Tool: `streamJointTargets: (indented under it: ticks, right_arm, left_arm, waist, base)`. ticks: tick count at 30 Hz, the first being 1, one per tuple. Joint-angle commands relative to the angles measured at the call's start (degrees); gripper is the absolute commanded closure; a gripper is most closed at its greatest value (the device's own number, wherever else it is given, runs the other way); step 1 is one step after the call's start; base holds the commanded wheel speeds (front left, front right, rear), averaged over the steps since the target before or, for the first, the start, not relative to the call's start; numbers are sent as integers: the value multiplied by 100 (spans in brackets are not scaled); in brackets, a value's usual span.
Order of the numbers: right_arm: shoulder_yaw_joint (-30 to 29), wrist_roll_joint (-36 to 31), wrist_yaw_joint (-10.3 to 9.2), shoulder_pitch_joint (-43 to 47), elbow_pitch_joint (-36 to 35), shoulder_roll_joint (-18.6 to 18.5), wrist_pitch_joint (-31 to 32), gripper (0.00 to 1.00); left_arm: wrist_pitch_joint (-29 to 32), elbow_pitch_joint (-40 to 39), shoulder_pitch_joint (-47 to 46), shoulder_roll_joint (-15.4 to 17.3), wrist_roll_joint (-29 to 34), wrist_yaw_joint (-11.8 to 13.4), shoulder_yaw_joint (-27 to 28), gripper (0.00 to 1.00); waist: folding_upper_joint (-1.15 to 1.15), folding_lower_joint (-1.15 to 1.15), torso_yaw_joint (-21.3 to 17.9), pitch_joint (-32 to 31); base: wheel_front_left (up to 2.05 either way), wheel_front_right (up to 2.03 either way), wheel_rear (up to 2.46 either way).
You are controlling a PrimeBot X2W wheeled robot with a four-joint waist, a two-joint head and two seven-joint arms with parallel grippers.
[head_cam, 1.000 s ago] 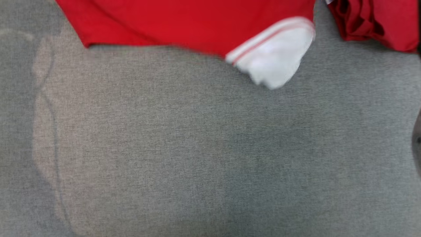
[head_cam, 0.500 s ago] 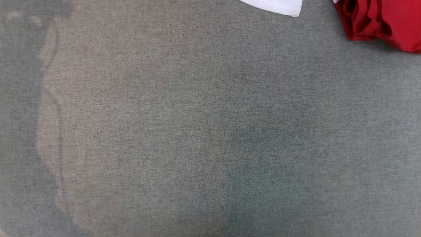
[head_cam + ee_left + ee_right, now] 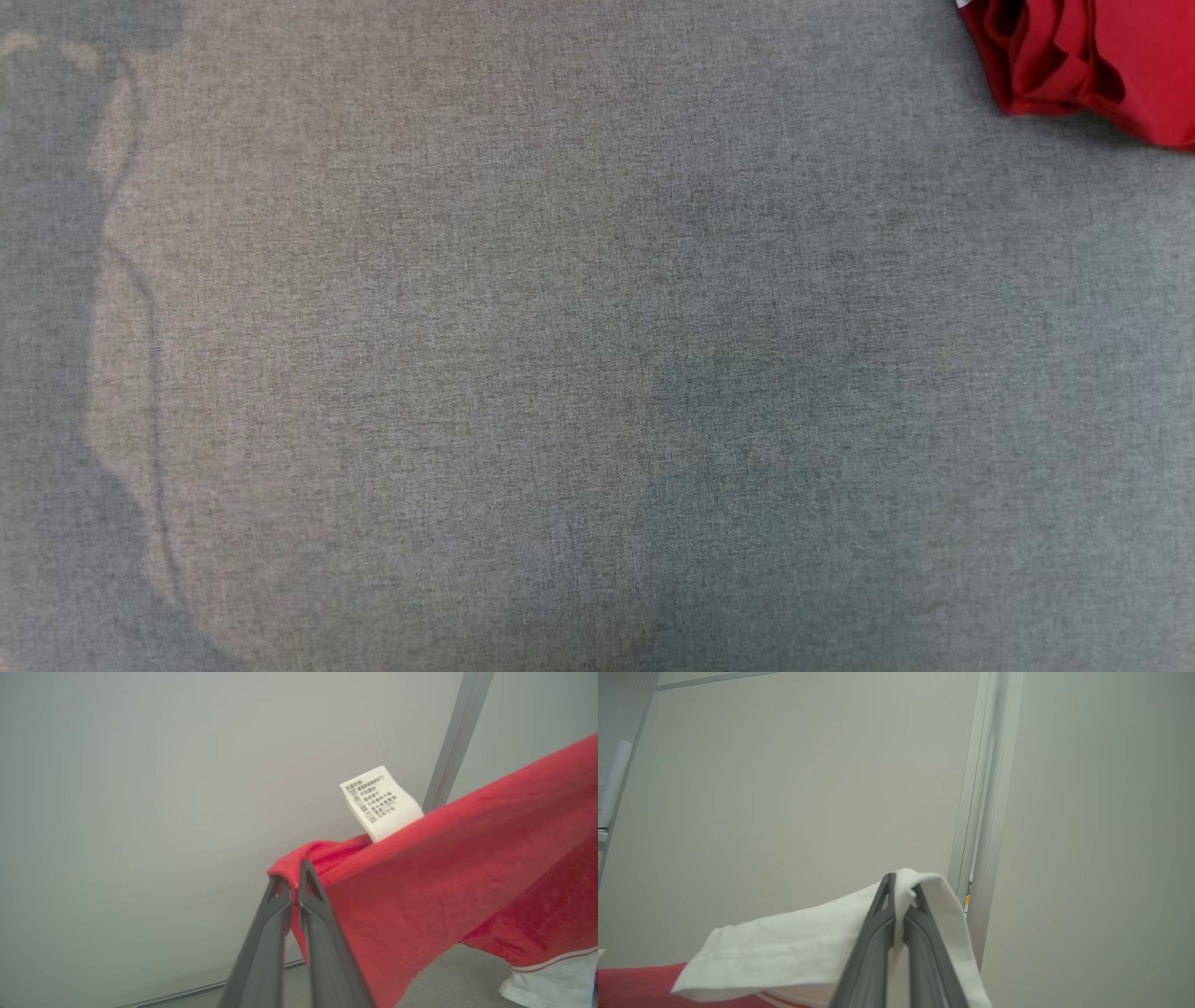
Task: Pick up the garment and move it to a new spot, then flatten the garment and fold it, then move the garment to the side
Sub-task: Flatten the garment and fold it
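Note:
The garment [image 3: 444, 882] is red with white sleeves and hangs in the air, held up between both grippers. In the left wrist view my left gripper [image 3: 294, 875] is shut on a red edge of it, next to a white care label [image 3: 380, 802]. A white sleeve with a thin red stripe [image 3: 551, 980] dangles at the lower right of that view. In the right wrist view my right gripper [image 3: 901, 882] is shut on a fold of a white sleeve [image 3: 784, 947], and the garment's red body [image 3: 635, 984] shows at the bottom left.
The grey fabric-covered table [image 3: 560, 327] lies below, with a long thin shadow down its left side. A crumpled red cloth [image 3: 1092, 65] lies at the table's far right corner. Pale walls and a metal post [image 3: 453, 742] stand behind the grippers.
The red garment and its white sleeve have risen out of the top of the head view. The crumpled red cloth at the far right has stayed where it was.

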Motion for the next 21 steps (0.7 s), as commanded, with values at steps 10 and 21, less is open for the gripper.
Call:
streamJointTargets:
  ticks: [10, 21]
  right_arm:
    - [-75, -116, 0, -278, 463, 19, -93, 100]
    - [-438, -437, 0, -110, -64, 11, -81, 100]
  left_arm:
    - [-561, 93, -622, 75, -316, -6, -340, 100]
    - [-722, 235, -948, 112, -666, -4, -767, 100]
  waist:
    - [0, 0, 65, -79]
    - [0, 0, 120, -62]
  base:
    - [0, 0, 0]
    - [0, 0, 0]
